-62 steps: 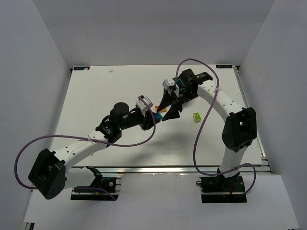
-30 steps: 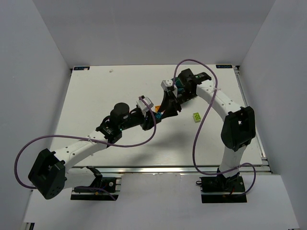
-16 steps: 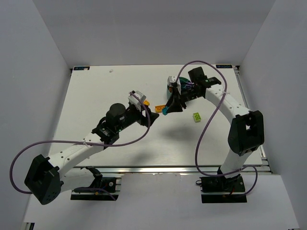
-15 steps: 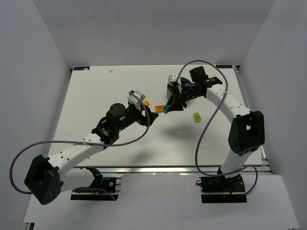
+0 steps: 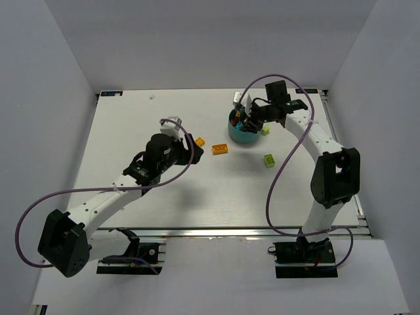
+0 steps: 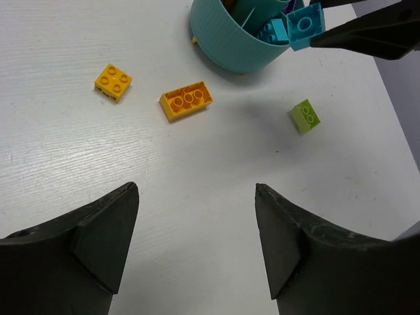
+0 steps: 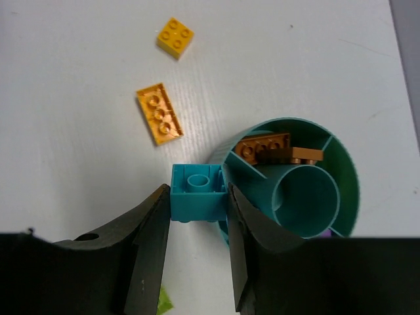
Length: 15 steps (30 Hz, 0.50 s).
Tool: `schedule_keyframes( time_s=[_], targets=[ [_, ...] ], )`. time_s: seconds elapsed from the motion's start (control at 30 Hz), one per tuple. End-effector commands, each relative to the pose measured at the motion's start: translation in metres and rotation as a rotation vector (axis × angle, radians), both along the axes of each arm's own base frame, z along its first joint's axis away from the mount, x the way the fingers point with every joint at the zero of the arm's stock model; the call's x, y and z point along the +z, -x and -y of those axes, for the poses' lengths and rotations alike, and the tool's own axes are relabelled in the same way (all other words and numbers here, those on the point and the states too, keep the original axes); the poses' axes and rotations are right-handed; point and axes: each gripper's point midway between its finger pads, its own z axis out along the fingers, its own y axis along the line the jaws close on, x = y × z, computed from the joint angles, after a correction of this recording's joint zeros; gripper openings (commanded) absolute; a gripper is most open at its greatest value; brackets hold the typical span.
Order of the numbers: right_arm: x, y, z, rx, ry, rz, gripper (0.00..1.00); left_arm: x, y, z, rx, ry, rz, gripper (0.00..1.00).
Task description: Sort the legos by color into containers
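White table; right fingers around brick

A: Light?
B: Bright, even, from overhead. Table almost washed white in the top view. Faint soft shadows by left arm and right arm.
A: Wrist cameras?
B: Table grain sharp. Bowl throws a soft shadow beside it. Left gripper dark, detail lost. Cyan brick in right gripper crisp; bottom band pure black.

White table; plain pale walls on three sides; rail along near edge, perhaps aluminium.
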Motion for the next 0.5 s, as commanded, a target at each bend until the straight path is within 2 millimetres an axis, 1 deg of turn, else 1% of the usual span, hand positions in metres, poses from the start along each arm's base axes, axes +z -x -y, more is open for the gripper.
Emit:
schedule_keyframes(
  time_s=[0.0, 0.1, 0.17, 0.3, 0.47],
  targets=[
    [0.016, -0.033, 0.005, -0.033, 0.042, 0.137, 0.00, 0.013, -0.001, -0.004, 0.047, 0.070, -0.011, 0.81],
    [0.011, -0.042, 0.007, -0.044, 0.061, 0.147, 0.00, 0.016, 0.000, -0.006, 0.057, 0.090, -0.007, 0.81],
    [0.007, -0.048, 0.009, -0.054, 0.076, 0.151, 0.00, 0.013, 0.002, -0.007, 0.056, 0.093, -0.014, 0.81],
    [-0.001, -0.050, 0.008, -0.046, 0.089, 0.144, 0.03, 0.015, 0.004, -0.012, 0.067, 0.103, -0.009, 0.81],
    [-0.011, -0.054, 0.009, -0.049, 0.109, 0.139, 0.07, 0.015, 0.006, -0.013, 0.065, 0.113, -0.010, 0.81]
  ],
)
